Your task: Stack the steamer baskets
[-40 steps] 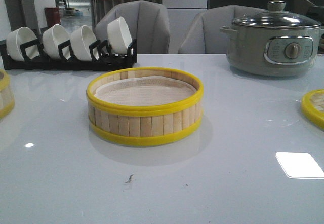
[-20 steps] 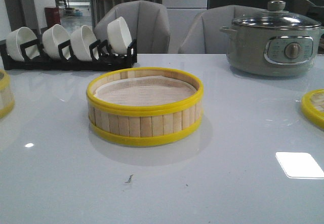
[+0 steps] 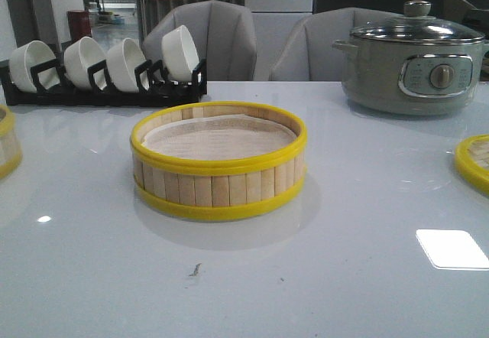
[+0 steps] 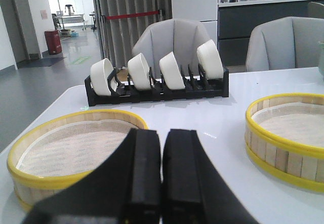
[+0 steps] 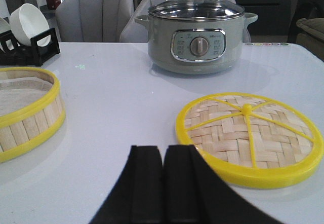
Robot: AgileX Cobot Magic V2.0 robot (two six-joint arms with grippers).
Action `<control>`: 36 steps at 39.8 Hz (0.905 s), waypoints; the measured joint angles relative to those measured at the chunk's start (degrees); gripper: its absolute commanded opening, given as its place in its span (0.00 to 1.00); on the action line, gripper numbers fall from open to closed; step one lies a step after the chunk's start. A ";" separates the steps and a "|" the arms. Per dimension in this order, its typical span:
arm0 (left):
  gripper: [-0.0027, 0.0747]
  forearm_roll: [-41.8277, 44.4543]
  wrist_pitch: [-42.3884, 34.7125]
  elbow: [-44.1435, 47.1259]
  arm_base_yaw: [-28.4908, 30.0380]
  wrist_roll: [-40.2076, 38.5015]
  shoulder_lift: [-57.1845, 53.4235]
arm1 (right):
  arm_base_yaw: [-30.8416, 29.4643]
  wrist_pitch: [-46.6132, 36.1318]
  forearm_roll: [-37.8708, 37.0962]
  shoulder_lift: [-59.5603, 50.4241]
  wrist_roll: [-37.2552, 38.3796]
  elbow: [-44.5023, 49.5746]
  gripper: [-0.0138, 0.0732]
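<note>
**A:** Table (image 3: 367, 292) was the biggest thing there, white and glossy, with grey chairs (image 3: 210, 40) behind the far edge. Next down in size, the grey electric pot (image 3: 416, 66) sat far right with its glass lid on.

**B:** And the baskets?

**A:** One steamer basket (image 3: 219, 162) stood dead centre, upright, white liner inside, nothing on top of it. A second steamer basket (image 4: 71, 153) was at the left edge, well apart from the first, barely showing in the front view. The woven lid (image 5: 249, 135) lay flat near the right edge, in front of the pot, touching neither.

**B:** Bowls?

**A:** Four white bowls (image 3: 107, 61) stood on edge in a black rack (image 3: 114, 92), far left.

**B:** Grippers?

**A:** Left gripper (image 4: 162, 176) had its black fingers pressed together on nothing, just this side of the left basket. Right gripper (image 5: 163, 186) was the same, fingers together and empty, near the lid but not touching it.
</note>
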 measured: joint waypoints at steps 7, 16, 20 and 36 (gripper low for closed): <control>0.16 0.00 0.00 0.00 0.00 0.00 0.00 | 0.00 0.00 0.00 0.00 0.00 0.00 0.19; 0.16 0.00 0.00 0.00 0.00 0.00 0.00 | 0.00 0.00 0.00 0.00 0.00 0.00 0.19; 0.16 0.00 0.00 0.00 0.00 0.00 0.00 | 0.00 0.00 0.00 0.00 0.00 0.00 0.19; 0.16 2.42 0.00 -0.11 -0.20 0.00 0.00 | 0.00 0.00 0.00 0.00 0.00 0.00 0.19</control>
